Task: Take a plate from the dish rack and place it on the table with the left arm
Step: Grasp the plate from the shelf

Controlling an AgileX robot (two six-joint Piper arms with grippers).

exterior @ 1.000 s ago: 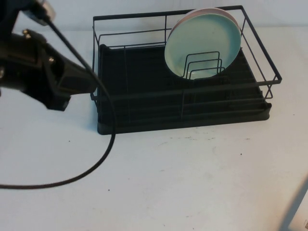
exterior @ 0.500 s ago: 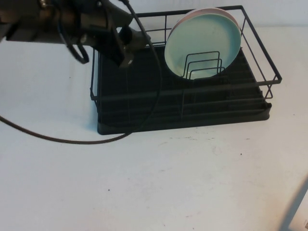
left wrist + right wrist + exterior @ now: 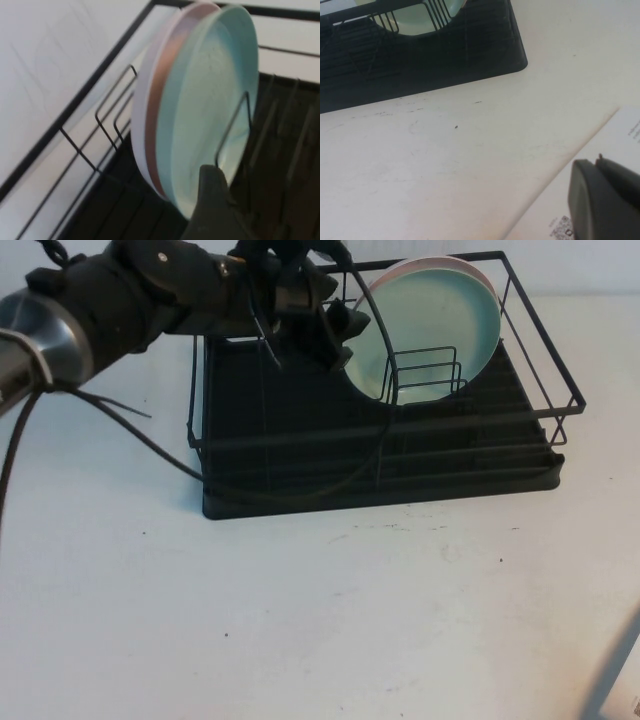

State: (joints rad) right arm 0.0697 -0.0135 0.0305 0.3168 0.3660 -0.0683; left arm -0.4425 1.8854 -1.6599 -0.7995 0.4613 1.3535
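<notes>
The mint-green plate stands on edge in the wire dividers at the back right of the black dish rack, with a pink plate right behind it. My left arm reaches over the rack's back left. Its left gripper is open at the plate's left edge, holding nothing. In the left wrist view the plate fills the middle and one finger stands just in front of its lower rim. The right gripper is shut and empty, low over the table at the near right.
The left arm's black cable loops across the rack's ribbed tray. A white printed sheet lies under the right gripper. Bare white tabletop spreads in front of the rack.
The left arm swung from the rack's left side down and across its back, bringing the gripper to the plate's left edge. The cable followed over the rack. The plates stayed still.
</notes>
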